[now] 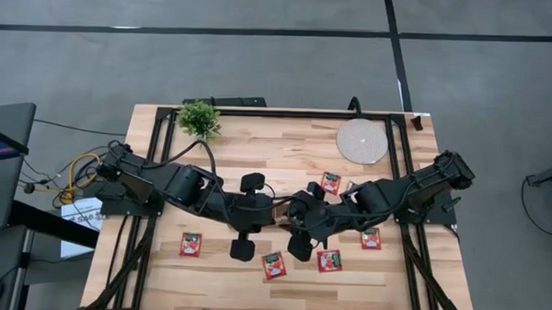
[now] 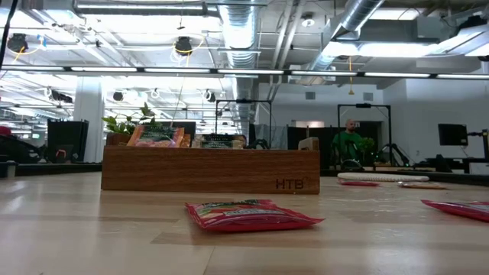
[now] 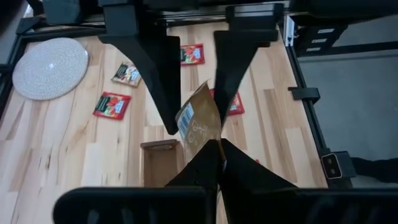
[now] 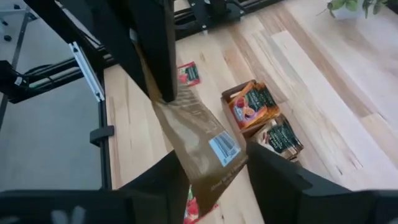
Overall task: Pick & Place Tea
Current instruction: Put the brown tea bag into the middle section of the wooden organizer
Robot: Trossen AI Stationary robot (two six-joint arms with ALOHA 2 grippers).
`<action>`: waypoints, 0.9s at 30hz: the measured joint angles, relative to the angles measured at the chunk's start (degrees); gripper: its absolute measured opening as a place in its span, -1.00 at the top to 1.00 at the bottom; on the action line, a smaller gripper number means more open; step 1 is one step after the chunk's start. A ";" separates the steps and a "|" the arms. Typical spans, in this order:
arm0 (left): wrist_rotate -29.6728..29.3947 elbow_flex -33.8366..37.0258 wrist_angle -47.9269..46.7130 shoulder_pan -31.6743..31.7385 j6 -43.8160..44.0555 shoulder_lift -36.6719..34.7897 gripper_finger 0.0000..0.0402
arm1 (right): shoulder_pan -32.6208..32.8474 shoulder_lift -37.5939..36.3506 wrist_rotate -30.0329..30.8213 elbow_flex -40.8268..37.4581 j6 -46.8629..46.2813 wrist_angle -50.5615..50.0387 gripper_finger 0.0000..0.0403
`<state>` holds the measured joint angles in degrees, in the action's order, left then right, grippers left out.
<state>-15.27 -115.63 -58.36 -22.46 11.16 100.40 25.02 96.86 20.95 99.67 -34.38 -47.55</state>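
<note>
Both arms meet over the table's middle. My left gripper is shut on a pale beige-brown tea sachet with a barcode. My right gripper is open. Its fingers stand on either side of that sachet. Under them is the wooden tray, with sachets in its compartments. Red sachets lie flat on the table, one of them near the low camera. My left gripper pinches the beige sachet between its two fingertips at one end, coming at a downward slant from the table's left. The sachet is lifted clear above the tray and reaches toward the right gripper. My right gripper flanks the sachet's other end. I cannot tell whether it touches.
More red sachets lie on the table's right half. A round pale coaster sits at the far right and a small green plant at the far left. Black frame rails run along the table's sides.
</note>
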 joint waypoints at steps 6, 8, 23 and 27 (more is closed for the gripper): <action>0.04 0.00 -0.05 0.00 -0.18 -0.04 1.00 | 0.50 0.00 -0.52 0.00 1.29 -0.04 0.62; 0.17 0.00 -0.14 0.25 -0.20 -0.04 1.00 | 0.85 0.00 -1.02 0.00 1.63 -0.02 0.74; 2.42 0.00 -0.23 2.24 -0.16 -0.02 1.00 | 3.32 -0.02 -1.02 0.00 0.93 -0.50 0.94; 1.96 0.00 -1.84 2.62 -0.05 -0.02 1.00 | 3.48 -0.09 -2.00 0.00 -1.17 -1.37 0.78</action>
<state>-13.31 -115.63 -60.20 -19.84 11.11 100.38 28.50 96.77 18.94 99.68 -35.56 -48.92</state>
